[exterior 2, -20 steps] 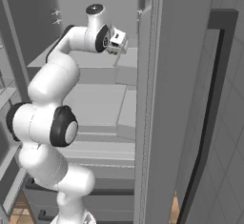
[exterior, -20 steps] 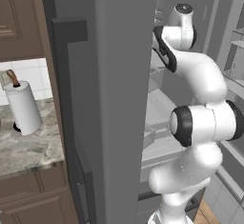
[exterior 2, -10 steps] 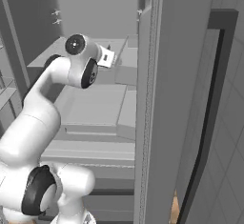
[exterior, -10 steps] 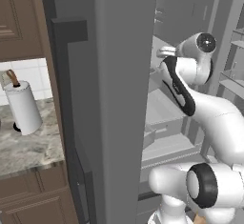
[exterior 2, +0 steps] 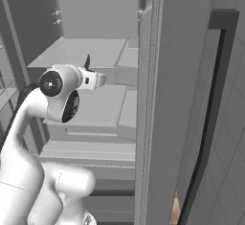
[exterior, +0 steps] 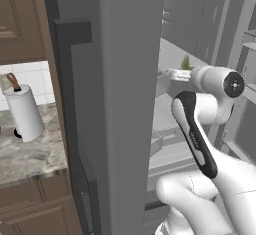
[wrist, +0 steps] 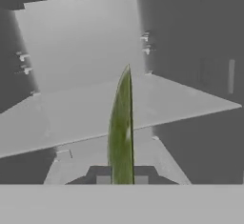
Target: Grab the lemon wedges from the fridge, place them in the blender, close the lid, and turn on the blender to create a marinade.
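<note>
The fridge stands open, its tall grey door edge filling the middle of the left base view and its pale shelves stepping back inside in the right base view. Left of it, brown cabinets frame a marbled bench that carries a white paper towel roll on a dark stand. The white arm reaches up into the fridge compartment, its wrist level with the middle shelves. At its end the hand points into the cavity, toward the back wall and a broad grey shelf. Clamped between the two dark finger tips stands a lemon wedge, a thin yellow-green sliver seen edge-on, upright and rising well above the tips; it seems to be held clear of the shelf, though the angle makes that hard to confirm. The same wedge pokes up as a small green sliver above the wrist in both base views.
</note>
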Motion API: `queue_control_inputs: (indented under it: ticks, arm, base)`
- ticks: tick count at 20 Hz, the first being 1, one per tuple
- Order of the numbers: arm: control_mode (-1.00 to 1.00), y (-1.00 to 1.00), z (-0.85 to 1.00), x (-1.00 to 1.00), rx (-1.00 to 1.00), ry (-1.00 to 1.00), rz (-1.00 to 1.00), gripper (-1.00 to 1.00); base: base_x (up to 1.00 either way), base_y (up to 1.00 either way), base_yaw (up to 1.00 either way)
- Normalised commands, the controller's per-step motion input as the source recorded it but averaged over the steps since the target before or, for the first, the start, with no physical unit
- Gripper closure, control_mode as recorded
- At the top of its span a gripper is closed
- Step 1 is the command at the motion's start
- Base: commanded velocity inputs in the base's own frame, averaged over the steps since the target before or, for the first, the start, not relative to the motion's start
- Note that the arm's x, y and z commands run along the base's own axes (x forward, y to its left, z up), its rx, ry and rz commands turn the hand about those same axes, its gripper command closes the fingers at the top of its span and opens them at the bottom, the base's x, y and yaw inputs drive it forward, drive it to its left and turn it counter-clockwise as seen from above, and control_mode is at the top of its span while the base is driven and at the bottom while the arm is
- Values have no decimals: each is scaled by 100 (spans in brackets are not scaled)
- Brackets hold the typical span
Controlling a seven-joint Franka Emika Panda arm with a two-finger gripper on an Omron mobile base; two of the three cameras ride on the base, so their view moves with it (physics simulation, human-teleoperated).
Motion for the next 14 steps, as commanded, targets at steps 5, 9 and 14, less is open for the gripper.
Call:
queue_control_inputs:
  ticks: [5, 9, 14]
  arm:
    - [-100, 27, 37, -100, -6, 11, 14, 100]
    - [-100, 15, 0, -100, -9, 26, 20, 100]
    - [-100, 15, -2, -100, -9, 35, 14, 100]
  base:
    - [0, 0, 0]
    - [0, 0, 0]
    - [0, 0, 0]
